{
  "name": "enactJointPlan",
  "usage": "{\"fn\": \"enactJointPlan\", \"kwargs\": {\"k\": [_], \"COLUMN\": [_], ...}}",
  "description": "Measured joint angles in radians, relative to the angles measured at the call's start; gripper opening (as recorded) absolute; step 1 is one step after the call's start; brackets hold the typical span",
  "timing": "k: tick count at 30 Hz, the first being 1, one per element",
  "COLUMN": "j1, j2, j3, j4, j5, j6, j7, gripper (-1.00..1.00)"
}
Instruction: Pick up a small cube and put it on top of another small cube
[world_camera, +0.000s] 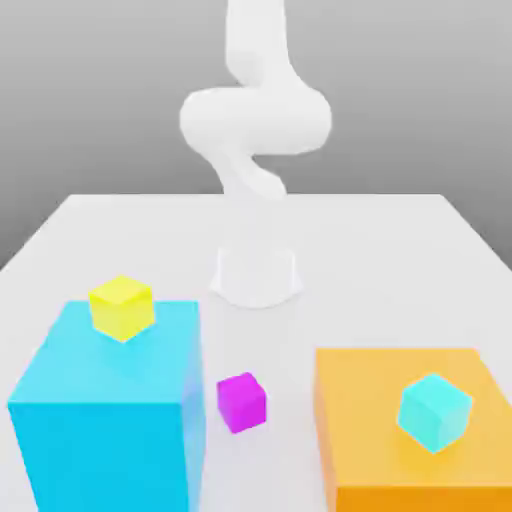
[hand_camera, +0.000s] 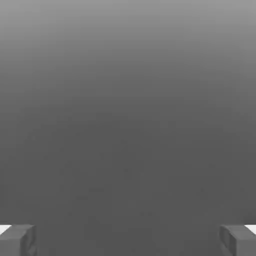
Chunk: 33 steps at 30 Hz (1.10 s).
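The small magenta cube (world_camera: 241, 401) sits on the white table (world_camera: 400, 260), in the gap between the two big blocks. The small yellow cube (world_camera: 121, 306) rests on top of the large blue block (world_camera: 110, 410) at the exterior view's left. In the hand view my gripper (hand_camera: 128, 240) is open: its two grey fingertips (hand_camera: 17, 240) stand far apart with nothing between them, against a plain grey background. In the exterior view the white arm (world_camera: 255, 120) rises from its base at the table's middle and runs out of the frame's top.
A large orange block (world_camera: 410, 430) stands at the exterior view's right with a small cyan cube (world_camera: 434, 411) on top. The arm's round base (world_camera: 256, 275) sits behind the magenta cube.
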Motion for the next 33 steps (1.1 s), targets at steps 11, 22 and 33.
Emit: {"fn": "enactJointPlan", "kwargs": {"k": [11,22,33], "j1": [-0.098,-0.199,-0.114], "j2": [0.359,0.687,0.991], "j3": [0.101,0.149,0.006], "j4": [-0.215,-0.546,-0.548], "j5": [0.126,0.033,-0.167], "j6": [0.229,0.547,0.788], "j7": [0.450,0.835,1.041], "gripper": [0.00,0.00,-1.00]}}
